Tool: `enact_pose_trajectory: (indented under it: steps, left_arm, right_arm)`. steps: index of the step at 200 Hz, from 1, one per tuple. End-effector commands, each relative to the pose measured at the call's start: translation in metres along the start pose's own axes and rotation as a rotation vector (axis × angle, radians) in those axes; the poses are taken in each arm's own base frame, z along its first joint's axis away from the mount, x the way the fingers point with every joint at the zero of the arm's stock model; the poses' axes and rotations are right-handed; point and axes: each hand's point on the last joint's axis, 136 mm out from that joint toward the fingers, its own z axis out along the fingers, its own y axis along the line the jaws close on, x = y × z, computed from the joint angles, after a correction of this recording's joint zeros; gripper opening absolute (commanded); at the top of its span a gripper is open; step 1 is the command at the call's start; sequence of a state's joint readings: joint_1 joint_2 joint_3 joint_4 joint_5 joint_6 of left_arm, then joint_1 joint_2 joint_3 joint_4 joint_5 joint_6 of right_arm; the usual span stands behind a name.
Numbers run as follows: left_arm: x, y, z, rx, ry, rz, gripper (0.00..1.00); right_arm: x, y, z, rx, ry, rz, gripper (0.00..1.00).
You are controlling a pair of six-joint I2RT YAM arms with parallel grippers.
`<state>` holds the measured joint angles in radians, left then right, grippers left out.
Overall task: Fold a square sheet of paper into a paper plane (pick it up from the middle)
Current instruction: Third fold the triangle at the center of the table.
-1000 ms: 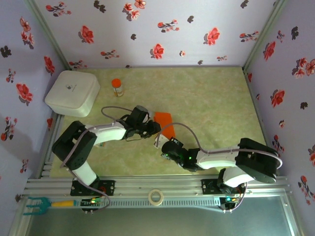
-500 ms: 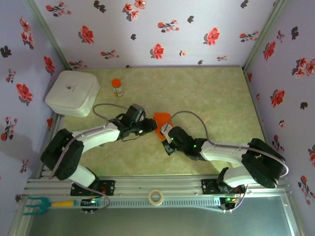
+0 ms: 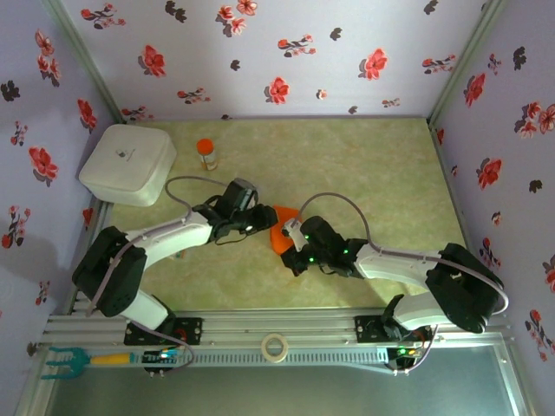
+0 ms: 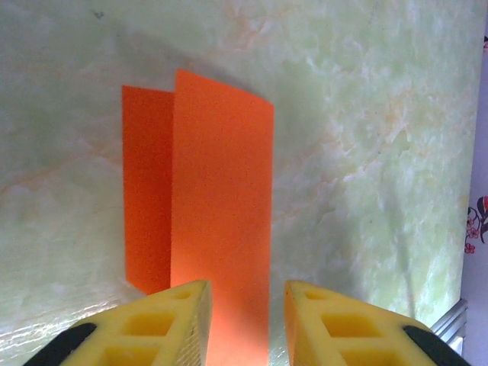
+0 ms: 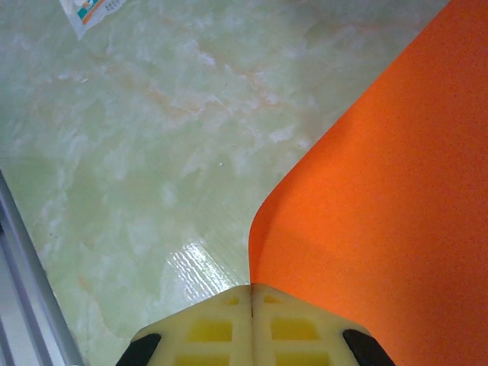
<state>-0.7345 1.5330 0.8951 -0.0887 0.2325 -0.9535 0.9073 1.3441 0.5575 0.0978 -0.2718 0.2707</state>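
Pinching the folded square sheet of paper (image 3: pixel 279 236) near the middle of the table (image 3: pixel 381 173) with right jaws pressed together; hovering above it with left jaws part open, ungripped. Drawn slightly toward the near edge since half a second ago

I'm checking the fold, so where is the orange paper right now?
In the top view the orange paper sits mid-table between the left gripper, part open above it, and the right gripper, shut on its edge.
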Motion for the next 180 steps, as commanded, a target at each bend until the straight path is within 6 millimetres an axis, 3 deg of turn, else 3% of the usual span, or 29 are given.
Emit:
enact_pose_trajectory:
  steps: [1,73,131,180]
  left_arm:
    - [-0.002,-0.006,0.009,0.01,0.045,0.047,0.29]
    - [-0.01,-0.007,0.05,-0.013,0.144,0.077,0.24]
    - [-0.008,0.016,0.071,-0.063,0.199,0.067,0.24]
    - [0.004,0.036,0.084,-0.095,0.234,0.042,0.23]
  right_arm:
    - [-0.008,0.007,-0.007,-0.038,-0.02,0.006,0.0]
    - [-0.003,0.003,-0.005,-0.027,-0.014,0.002,0.0]
    - [0.0,-0.003,0.0,-0.001,0.011,0.014,0.0]
    - [0.001,-0.008,0.006,0.027,0.034,0.037,0.0]
